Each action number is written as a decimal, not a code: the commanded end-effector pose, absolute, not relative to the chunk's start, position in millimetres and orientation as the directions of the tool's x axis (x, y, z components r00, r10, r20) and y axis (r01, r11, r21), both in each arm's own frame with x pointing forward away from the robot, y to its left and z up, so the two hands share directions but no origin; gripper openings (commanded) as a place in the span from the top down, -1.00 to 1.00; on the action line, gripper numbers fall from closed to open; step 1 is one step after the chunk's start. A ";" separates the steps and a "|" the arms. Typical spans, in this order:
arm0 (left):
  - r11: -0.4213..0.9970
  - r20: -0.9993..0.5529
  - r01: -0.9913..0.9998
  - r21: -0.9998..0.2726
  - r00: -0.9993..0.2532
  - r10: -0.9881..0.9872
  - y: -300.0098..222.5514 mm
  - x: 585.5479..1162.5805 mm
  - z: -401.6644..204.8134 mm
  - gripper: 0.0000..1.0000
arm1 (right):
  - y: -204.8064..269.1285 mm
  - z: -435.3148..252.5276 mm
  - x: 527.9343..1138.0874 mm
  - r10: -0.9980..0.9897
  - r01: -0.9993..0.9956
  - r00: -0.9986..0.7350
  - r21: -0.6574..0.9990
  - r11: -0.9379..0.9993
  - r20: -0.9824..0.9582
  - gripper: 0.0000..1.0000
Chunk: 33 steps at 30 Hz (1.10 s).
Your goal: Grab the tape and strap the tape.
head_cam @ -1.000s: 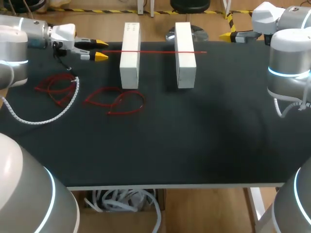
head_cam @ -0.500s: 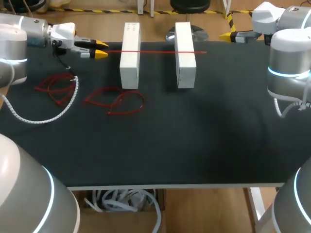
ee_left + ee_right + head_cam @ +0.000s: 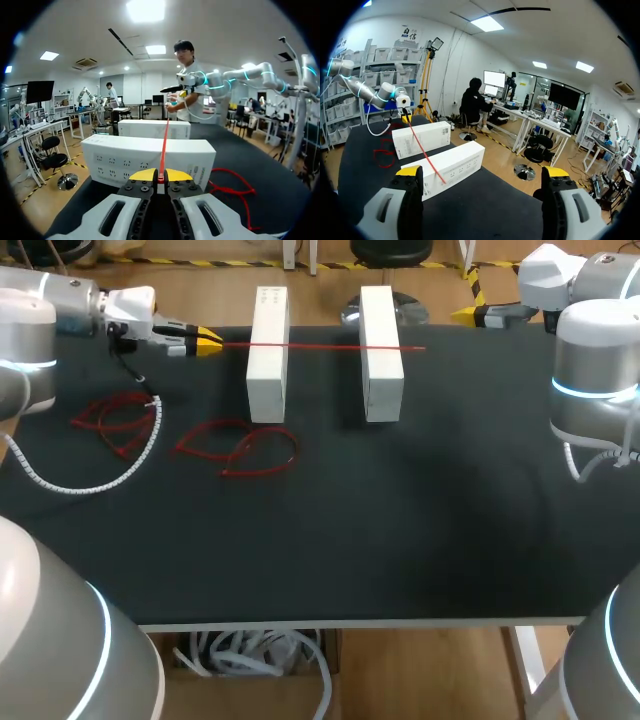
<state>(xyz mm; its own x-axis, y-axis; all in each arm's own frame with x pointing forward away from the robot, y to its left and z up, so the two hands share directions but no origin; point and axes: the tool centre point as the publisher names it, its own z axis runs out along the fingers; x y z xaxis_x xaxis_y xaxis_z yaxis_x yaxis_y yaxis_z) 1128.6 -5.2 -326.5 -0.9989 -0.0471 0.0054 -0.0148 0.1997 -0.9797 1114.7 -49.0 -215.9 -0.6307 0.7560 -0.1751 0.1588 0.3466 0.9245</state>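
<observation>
A thin red tape strip (image 3: 320,346) lies straight across the tops of two white boxes, the left box (image 3: 268,352) and the right box (image 3: 380,350), at the table's back. My left gripper (image 3: 207,339) is shut on the strip's left end; in the left wrist view the red strip (image 3: 163,150) runs out from between the closed yellow tips (image 3: 160,176) over the near box (image 3: 150,157). My right gripper (image 3: 468,313) stands wide open beyond the strip's right end, off the table's back right edge. In the right wrist view its gripper (image 3: 482,175) has nothing between the fingers, and the strip (image 3: 425,152) lies ahead.
Loose red tape loops (image 3: 240,448) lie on the black table (image 3: 400,520) in front of the left box, and more red loops (image 3: 112,420) at the left. A white coiled cable (image 3: 95,480) from my left arm curves over the table there.
My left gripper's fingers have closed onto the left end of the red strip. The right arm has kept still.
</observation>
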 end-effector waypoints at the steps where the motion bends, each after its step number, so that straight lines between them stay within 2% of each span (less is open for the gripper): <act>1: 0.197 0.007 -0.016 -0.980 -0.999 -0.044 -4.0 1133.2 -327.3 0.68 | -49.4 -216.3 1114.3 0.756 0.157 -0.631 0.925 0.345 -0.175 -1.00; 2: 0.196 0.008 -0.017 -0.981 -0.999 -0.044 -3.8 1133.4 -327.3 0.69 | -49.4 -216.3 1114.3 0.756 0.157 -0.631 0.925 0.345 -0.175 -1.00; 3: 0.195 0.008 -0.016 -0.981 -0.999 -0.045 -3.8 1133.5 -327.3 0.82 | -49.4 -216.3 1114.3 0.756 0.157 -0.631 0.925 0.345 -0.175 -1.00; 5: 0.195 0.008 -0.017 -0.981 -0.999 -0.045 -3.4 1133.7 -327.5 0.85 | -49.4 -216.3 1114.3 0.756 0.157 -0.631 0.925 0.345 -0.175 -1.00; 6: 0.195 0.008 -0.017 -0.981 -0.999 -0.045 -3.4 1133.7 -327.5 1.00 | -49.4 -216.3 1114.3 0.756 0.157 -0.631 0.925 0.345 -0.175 -1.00; 20: 0.169 -0.026 0.024 -0.985 -1.000 -0.013 -1.2 1130.3 -316.5 1.00 | -49.4 -216.3 1114.3 0.756 0.157 -0.631 0.925 0.345 -0.175 -1.00; 33: 0.102 0.008 -0.016 -0.995 -0.997 -0.077 -4.0 1124.2 -245.6 1.00 | -49.4 -216.3 1114.3 0.756 0.157 -0.631 0.925 0.345 -0.175 -1.00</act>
<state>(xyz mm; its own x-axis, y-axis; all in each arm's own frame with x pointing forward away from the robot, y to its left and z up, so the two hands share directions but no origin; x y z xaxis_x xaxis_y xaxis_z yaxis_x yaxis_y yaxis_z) 1136.5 0.1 -264.1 -0.9989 -0.0445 0.0117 -0.0146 0.0661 -0.9977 1114.7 -49.0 -215.9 -0.6307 0.7560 -0.1751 0.1588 0.3466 0.9245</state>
